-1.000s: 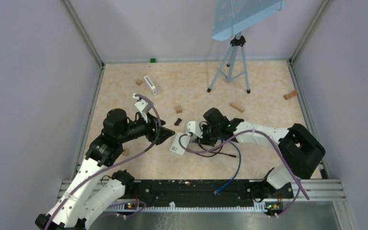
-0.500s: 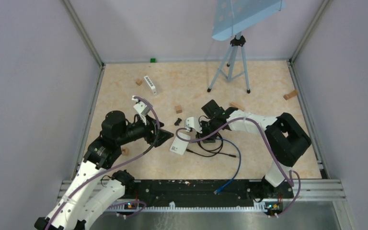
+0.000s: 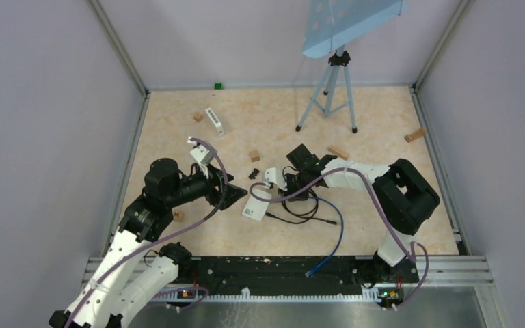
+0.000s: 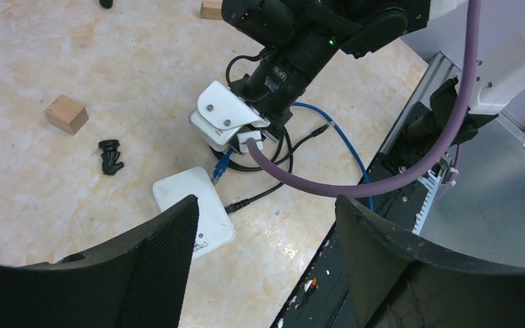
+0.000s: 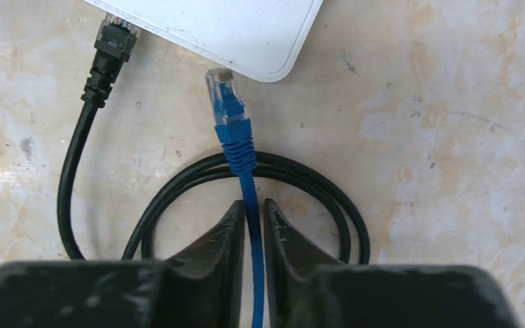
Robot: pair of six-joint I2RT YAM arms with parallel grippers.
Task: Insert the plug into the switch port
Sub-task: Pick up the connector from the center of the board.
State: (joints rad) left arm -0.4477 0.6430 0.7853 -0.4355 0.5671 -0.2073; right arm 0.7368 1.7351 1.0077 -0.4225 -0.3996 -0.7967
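Near the middle of the table I see the white switch (image 3: 256,207) lying flat, with my two arms meeting over it. My right gripper (image 5: 249,205) has its fingers pinched narrow on the blue cable (image 5: 253,273), gripping it a little way behind the plug (image 5: 227,102). The plug points at the switch's rounded corner with its clear tip just beside the edge. It is outside the case, not in a port. The blue cable crosses over a loop of black cable (image 5: 294,181) on the table. One end of the black cable sits against the switch's edge, left of the blue plug in the right wrist view.

My left gripper (image 4: 266,219) hangs with its jaws wide and nothing between them. It looks down on the near corner of the switch and on the right arm's wrist behind it. From that side I see the blue cable curving away toward the rail at the table's near edge.

Farther off lie a few wooden blocks (image 4: 66,114), a small black part (image 4: 111,156) and a white strip-shaped device (image 3: 214,120). A tripod (image 3: 328,89) stands toward the back wall.
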